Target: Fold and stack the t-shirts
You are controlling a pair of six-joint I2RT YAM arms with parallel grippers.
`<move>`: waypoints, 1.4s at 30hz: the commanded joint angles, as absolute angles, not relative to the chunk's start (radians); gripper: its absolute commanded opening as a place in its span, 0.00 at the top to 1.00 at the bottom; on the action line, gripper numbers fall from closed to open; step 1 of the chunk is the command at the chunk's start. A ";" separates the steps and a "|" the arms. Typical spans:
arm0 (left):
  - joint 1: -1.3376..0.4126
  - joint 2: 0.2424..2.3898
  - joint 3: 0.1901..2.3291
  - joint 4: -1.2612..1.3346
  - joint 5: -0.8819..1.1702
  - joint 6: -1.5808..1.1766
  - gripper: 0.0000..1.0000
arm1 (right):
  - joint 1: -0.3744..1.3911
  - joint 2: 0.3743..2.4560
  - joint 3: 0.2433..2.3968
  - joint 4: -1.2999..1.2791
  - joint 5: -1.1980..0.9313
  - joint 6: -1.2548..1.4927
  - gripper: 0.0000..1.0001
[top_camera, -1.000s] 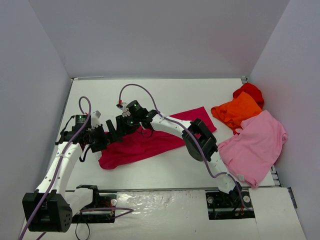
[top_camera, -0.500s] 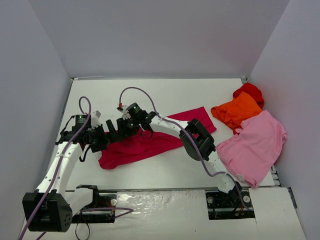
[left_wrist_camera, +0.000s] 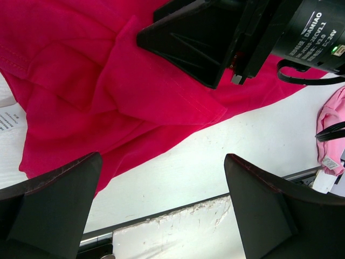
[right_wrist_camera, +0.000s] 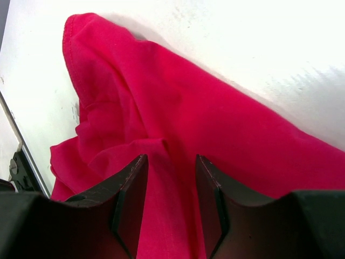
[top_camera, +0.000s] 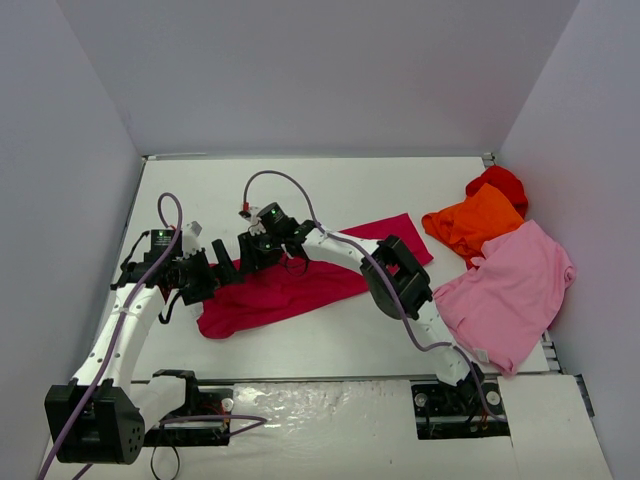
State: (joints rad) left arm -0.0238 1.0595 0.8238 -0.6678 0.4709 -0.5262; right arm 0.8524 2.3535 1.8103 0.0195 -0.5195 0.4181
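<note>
- left gripper [left_wrist_camera: 161, 160]: jaws spread wide, nothing between them, over the crimson shirt [top_camera: 300, 285] at its near-left edge.
- right gripper [right_wrist_camera: 170, 159]: half closed, over a raised ridge of that shirt near its left end.
- crimson shirt: a long rumpled band across the middle of the table [top_camera: 300, 190].
- pink shirt [top_camera: 510, 290], orange shirt [top_camera: 475, 222] and red shirt [top_camera: 500, 183]: piled at the right edge, well apart from it.

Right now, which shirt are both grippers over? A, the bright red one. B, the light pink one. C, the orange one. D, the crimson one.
D: the left gripper and the right gripper are both over the crimson shirt in the middle of the table, while the pink shirt, orange shirt and bright red shirt lie off at the right edge.
</note>
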 commanded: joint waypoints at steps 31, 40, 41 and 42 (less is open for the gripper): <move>-0.017 1.049 0.845 -0.640 0.480 -0.506 0.03 | 0.870 2.368 1.899 0.042 -0.555 0.429 0.67; -0.017 1.051 0.846 -0.640 0.479 -0.506 0.03 | 0.871 2.319 1.896 0.040 -0.557 0.424 1.00; -0.017 1.051 0.847 -0.639 0.479 -0.506 0.03 | 0.871 2.311 1.895 0.040 -0.556 0.423 1.00; -0.017 1.052 0.847 -0.638 0.479 -0.506 0.03 | 0.871 2.304 1.894 0.040 -0.555 0.423 1.00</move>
State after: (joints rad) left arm -0.0242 1.0595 0.8238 -0.6678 0.4706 -0.5232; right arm 0.8650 2.3993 1.8626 0.0158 -0.5366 0.4267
